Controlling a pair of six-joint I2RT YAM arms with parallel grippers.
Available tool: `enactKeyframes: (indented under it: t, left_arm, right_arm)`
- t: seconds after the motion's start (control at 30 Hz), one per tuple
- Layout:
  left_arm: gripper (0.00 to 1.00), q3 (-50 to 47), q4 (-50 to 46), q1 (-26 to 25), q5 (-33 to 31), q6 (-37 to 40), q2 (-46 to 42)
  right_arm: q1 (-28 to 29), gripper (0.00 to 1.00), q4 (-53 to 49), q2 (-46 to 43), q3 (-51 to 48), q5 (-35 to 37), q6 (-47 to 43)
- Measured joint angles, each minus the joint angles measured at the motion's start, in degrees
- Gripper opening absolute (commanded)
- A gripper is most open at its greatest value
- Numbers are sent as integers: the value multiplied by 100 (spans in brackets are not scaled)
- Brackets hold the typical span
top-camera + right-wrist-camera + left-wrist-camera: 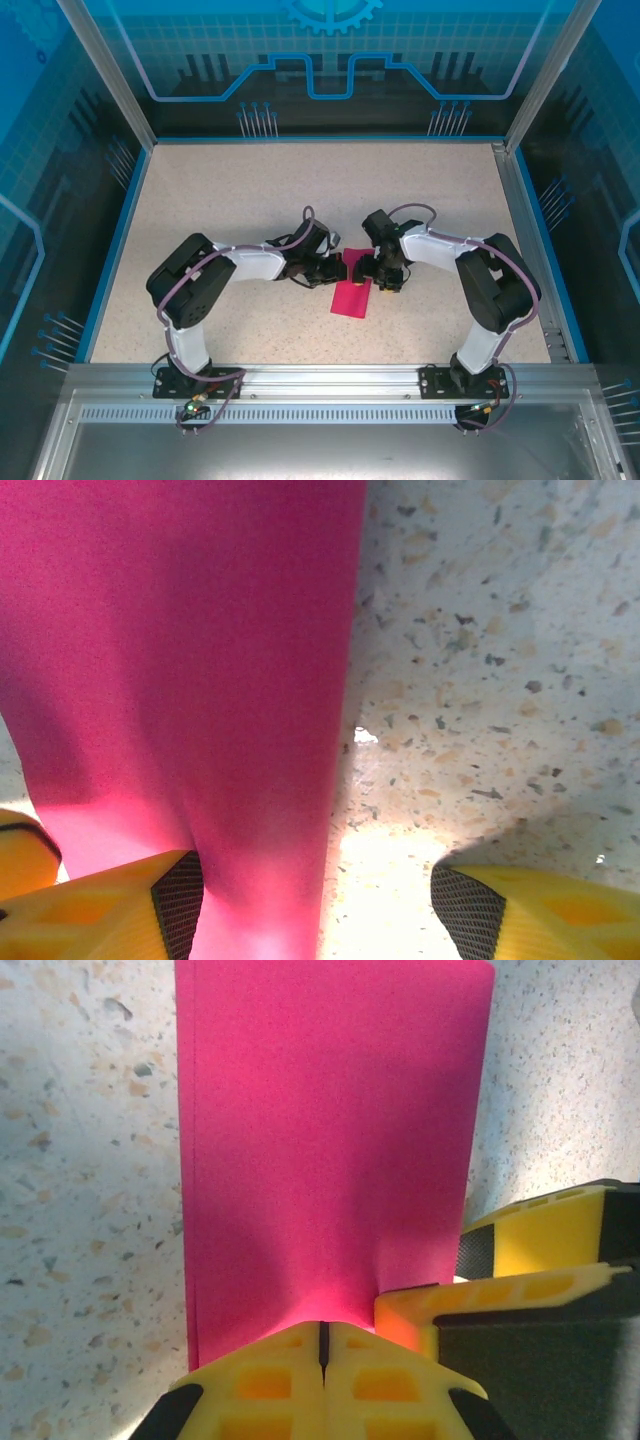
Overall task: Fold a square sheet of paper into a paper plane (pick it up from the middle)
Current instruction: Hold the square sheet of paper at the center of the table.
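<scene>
left tool [322, 1340] pinching paper [330, 1140] edge | right tool [315, 905] spread, crowding alongside | speckled table [80, 1160] beneath

Speckled beige tabletop [250, 200], blue patterned enclosure walls [330, 60], aluminium front rail [330, 385]

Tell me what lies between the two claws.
The pink paper, in the top view; the left claw pinches its edge, the right claw stands open at its other side.

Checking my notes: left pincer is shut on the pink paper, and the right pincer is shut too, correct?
Not quite. The right pincer is open, its jaws apart in the right wrist view. The left pincer is shut on the pink paper.
</scene>
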Motion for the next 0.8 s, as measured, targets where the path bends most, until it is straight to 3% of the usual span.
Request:
enactKeyframes:
  t: [0.63, 0.7, 0.8]
  left_arm:
    - [0, 245, -476, -22, -118, 24, 236]
    - [0, 251, -490, -22, -120, 24, 238]
    - [0, 251, -494, -22, -127, 24, 238]
  right_arm:
    - [11, 72, 120, -326, -81, 22, -105]
    - [-98, 66, 337, -662, -278, 13, -142]
    - [-315, 35, 813, -1375, -647, -271, -221]
